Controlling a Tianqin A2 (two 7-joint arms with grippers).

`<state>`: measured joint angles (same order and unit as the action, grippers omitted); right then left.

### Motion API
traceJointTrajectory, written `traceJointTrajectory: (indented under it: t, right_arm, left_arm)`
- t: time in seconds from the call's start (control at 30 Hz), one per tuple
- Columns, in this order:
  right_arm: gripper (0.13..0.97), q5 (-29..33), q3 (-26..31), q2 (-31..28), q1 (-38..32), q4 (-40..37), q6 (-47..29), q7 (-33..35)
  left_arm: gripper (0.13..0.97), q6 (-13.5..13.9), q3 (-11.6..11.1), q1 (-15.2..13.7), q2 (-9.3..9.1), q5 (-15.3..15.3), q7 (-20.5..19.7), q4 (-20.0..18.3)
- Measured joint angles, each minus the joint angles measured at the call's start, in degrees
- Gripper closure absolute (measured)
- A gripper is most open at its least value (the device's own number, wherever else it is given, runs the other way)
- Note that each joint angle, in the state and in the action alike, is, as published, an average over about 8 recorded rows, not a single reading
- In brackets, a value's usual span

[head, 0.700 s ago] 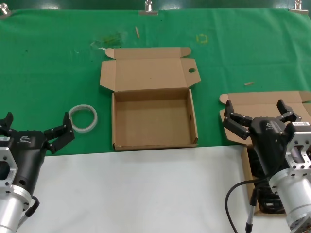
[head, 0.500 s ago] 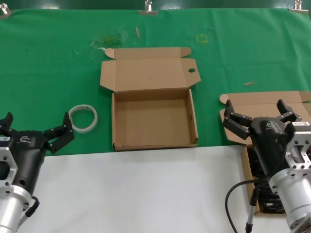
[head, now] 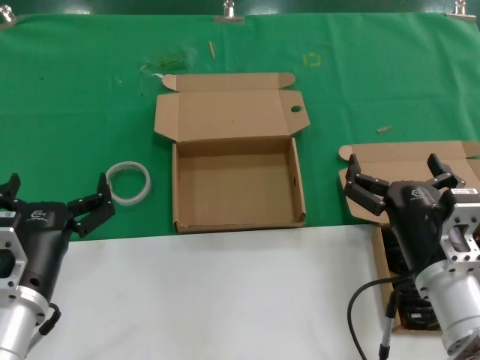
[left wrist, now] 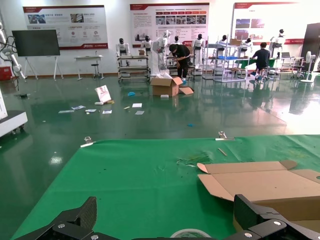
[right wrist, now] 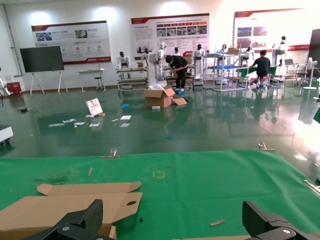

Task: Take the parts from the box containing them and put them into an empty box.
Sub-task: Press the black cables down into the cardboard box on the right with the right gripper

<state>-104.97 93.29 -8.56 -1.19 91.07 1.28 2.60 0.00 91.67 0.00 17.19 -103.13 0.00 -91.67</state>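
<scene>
The empty box (head: 232, 184) lies open at the middle of the green cloth, its lid (head: 229, 112) folded back with a small round hole near one corner; that lid also shows in the left wrist view (left wrist: 255, 182) and the right wrist view (right wrist: 65, 205). The box containing the parts (head: 409, 159) sits at the right, mostly hidden behind my right arm. Black coiled cables (head: 411, 309) show inside it. My right gripper (head: 394, 169) (right wrist: 172, 222) hangs open above that box, holding nothing. My left gripper (head: 56, 191) (left wrist: 167, 220) stands open at the near left, holding nothing.
A white translucent ring (head: 127, 182) (left wrist: 190, 233) lies on the cloth just ahead of the left gripper. White table surface (head: 225, 292) runs along the front. Small scraps (head: 383, 128) lie on the cloth. Clips hold the cloth's far edge.
</scene>
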Motion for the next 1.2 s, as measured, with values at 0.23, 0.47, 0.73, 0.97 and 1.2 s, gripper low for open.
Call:
traceJointTrajectory:
  t: [0.23,0.47,0.73,0.97,1.2]
  right_arm:
    - [0.129,-10.31,6.86,-0.1,-0.13,2.57,11.12,10.12]
    - [0.129,-22.79,13.64,0.31,0.62,8.65,30.83,29.7]
    - [0.129,-22.07,14.67,0.45,0.41,12.93,51.35,50.14]
    - [0.129,-23.44,14.99,0.47,-2.98,10.65,66.73,68.01]
    - [0.129,-31.61,13.6,0.48,-6.18,8.82,73.12,87.42]
  left_arm:
    - [0.132,0.0,0.0,0.0,0.0,0.0,0.0,0.0]
    - [0.132,0.0,0.0,0.0,0.0,0.0,0.0,0.0]
    - [0.132,0.0,0.0,0.0,0.0,0.0,0.0,0.0]
    - [0.132,0.0,0.0,0.0,0.0,0.0,0.0,0.0]
    - [0.132,0.0,0.0,0.0,0.0,0.02,0.0,0.0]
